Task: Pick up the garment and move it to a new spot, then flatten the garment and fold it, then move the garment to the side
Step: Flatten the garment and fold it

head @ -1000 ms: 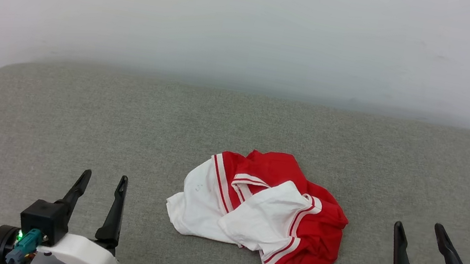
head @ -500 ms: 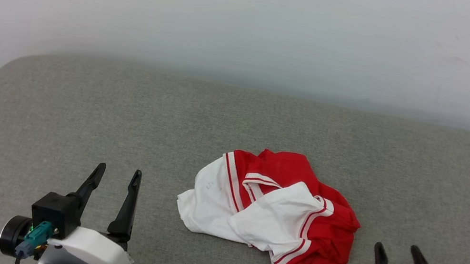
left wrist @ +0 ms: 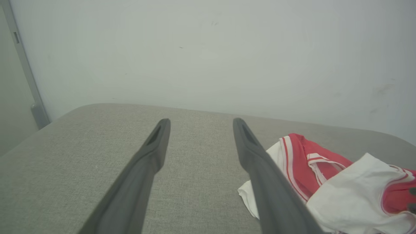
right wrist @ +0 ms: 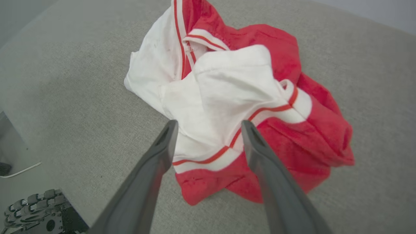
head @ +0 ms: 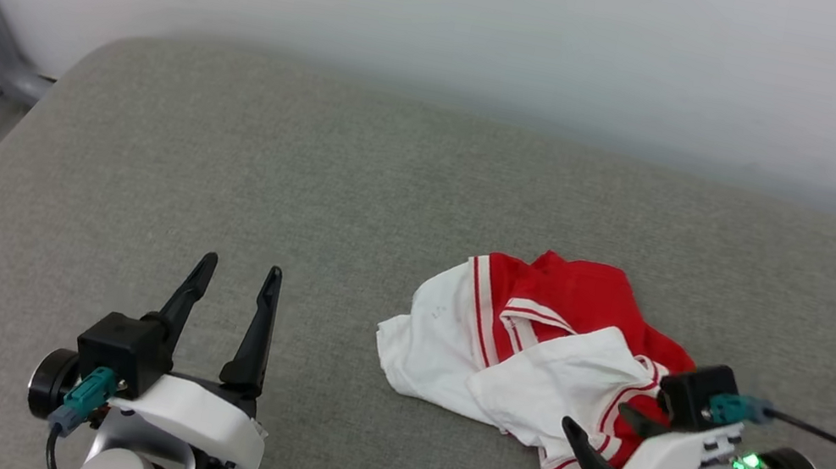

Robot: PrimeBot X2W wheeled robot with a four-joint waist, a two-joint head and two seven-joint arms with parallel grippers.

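Garment (head: 535, 350), one crumpled heap of red cloth with white panels and striped trim, lies at four o'clock on the grey cushion (head: 310, 164). Two grippers: left gripper (head: 241, 265) at eight o'clock, spread and empty; right gripper (right wrist: 208, 123) spread at the heap's five o'clock edge.

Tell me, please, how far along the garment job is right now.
Done: nothing yet; the red-and-white jersey lies crumpled on the grey cushion. In hand: the right gripper, jaws open, is poised over the jersey's striped near edge, not closed on it; the left gripper is open, apart. Left: pick up, move, flatten, fold, set aside.
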